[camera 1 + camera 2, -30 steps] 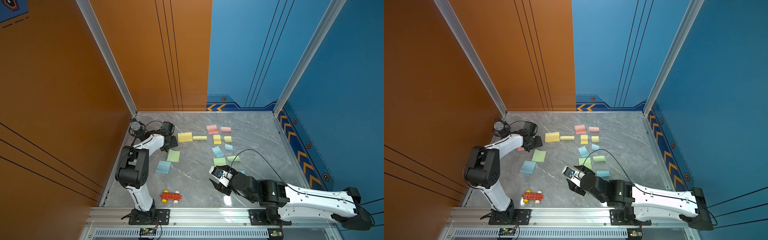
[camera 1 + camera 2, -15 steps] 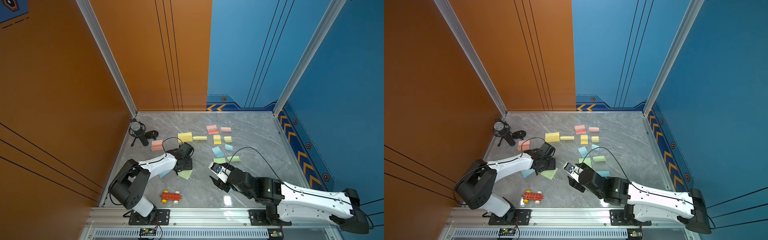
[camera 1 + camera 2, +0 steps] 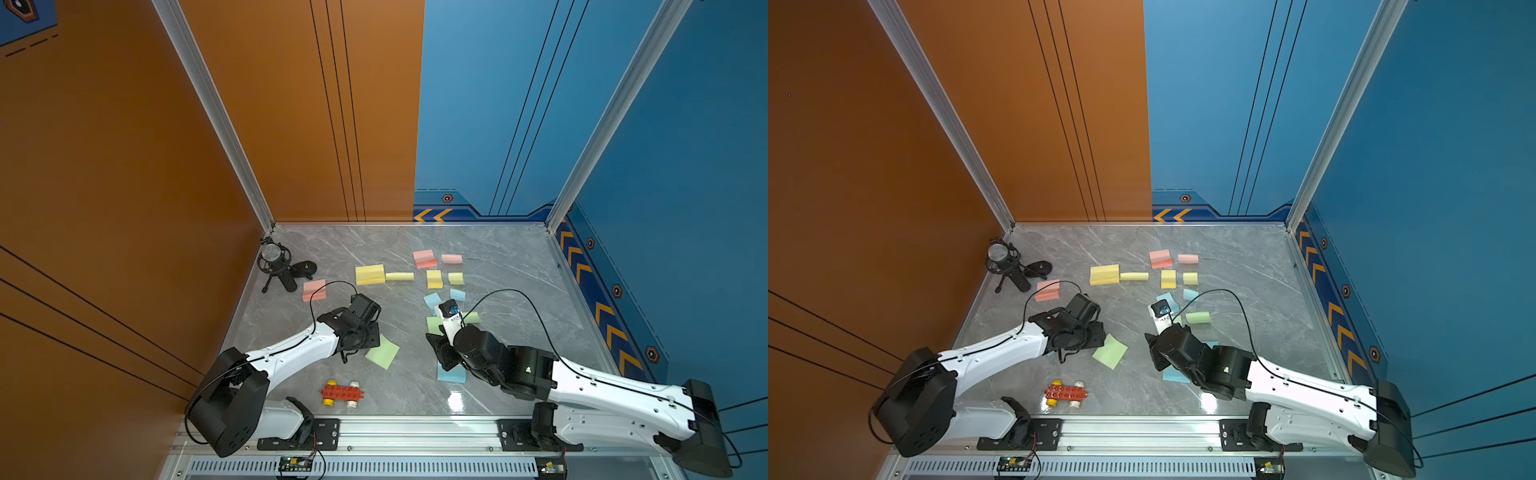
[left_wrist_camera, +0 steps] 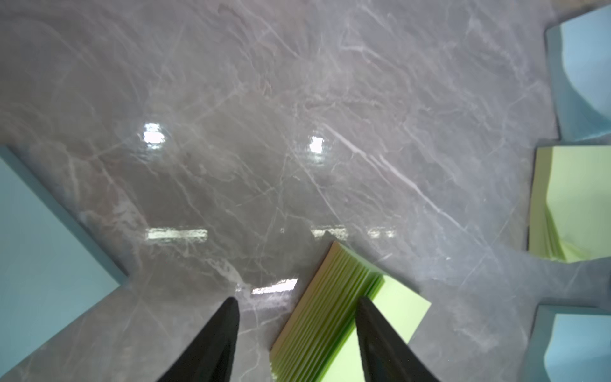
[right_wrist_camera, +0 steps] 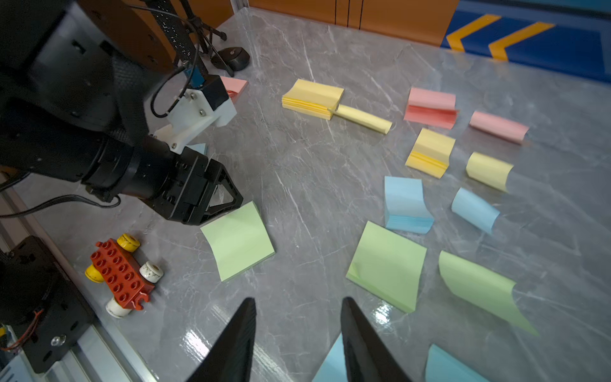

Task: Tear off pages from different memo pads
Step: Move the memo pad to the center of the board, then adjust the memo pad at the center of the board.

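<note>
My left gripper (image 3: 371,337) (image 4: 297,304) is low over a large green memo pad (image 3: 382,352) (image 4: 330,297). Its jaws are open, the pad's fanned edge lies between the fingers, and one finger hangs over the top sheet. My right gripper (image 3: 441,353) (image 5: 297,304) is open over bare table, with a blue pad (image 3: 452,376) (image 5: 330,363) under one finger. Further memo pads lie behind: yellow (image 3: 370,274), pink (image 3: 424,258), small yellow (image 3: 434,278), pink (image 3: 314,289), green (image 5: 386,264), blue (image 5: 406,205). Curled pages lie beside them: yellow (image 3: 399,276), pink (image 3: 451,258), green (image 5: 479,287).
A red toy brick car (image 3: 341,392) stands near the front edge between the arms. A black microphone on a tripod (image 3: 276,266) stands in the back left corner. Another blue pad (image 4: 39,248) lies close beside the left gripper. Walls close in the table on three sides.
My left arm has swung from the back left to the middle, and the green pad has slid forward and right with it. Both grippers' jaws have narrowed. The right wrist has turned.
</note>
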You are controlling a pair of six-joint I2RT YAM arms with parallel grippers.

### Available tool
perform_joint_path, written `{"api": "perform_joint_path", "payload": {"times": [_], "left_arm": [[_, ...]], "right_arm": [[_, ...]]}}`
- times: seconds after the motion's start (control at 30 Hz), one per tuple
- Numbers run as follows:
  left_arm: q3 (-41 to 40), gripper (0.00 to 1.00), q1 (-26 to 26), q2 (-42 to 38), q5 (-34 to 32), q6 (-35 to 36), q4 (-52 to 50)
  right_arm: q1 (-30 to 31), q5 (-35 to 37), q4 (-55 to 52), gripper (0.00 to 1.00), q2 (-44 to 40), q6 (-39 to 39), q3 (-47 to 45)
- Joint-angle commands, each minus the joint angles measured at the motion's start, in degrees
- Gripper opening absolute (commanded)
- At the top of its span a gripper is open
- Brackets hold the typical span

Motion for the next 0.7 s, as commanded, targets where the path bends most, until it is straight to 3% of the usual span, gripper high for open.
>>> {"api": "perform_joint_path", "payload": {"times": [0.0, 0.1, 0.37, 0.67], "left_arm": [[-1.27, 0.52, 0.00, -1.85, 5.04, 2.22, -0.99], [-3.99, 0.49, 0.09, -4.50, 4.76, 1.79, -1.04], [-10.75, 0.47, -2.50, -11.14, 4.68, -1.27, -0.54], [-8.79, 0.45, -13.80, -14.80, -0.82, -6.35, 1.60]], "right_arm": [[0.63, -5.48, 7.41, 0.38, 9.06, 16.10, -1.88], [0.57, -7.85, 12.99, 0.31, 17.52, 19.99, 0.02], [0.65, -12.79, 21.32, 0.28, 32.24, 25.75, 4.79], [-4.21, -16.28, 21.87, 0.26, 37.54, 24.98, 7.12]]}}
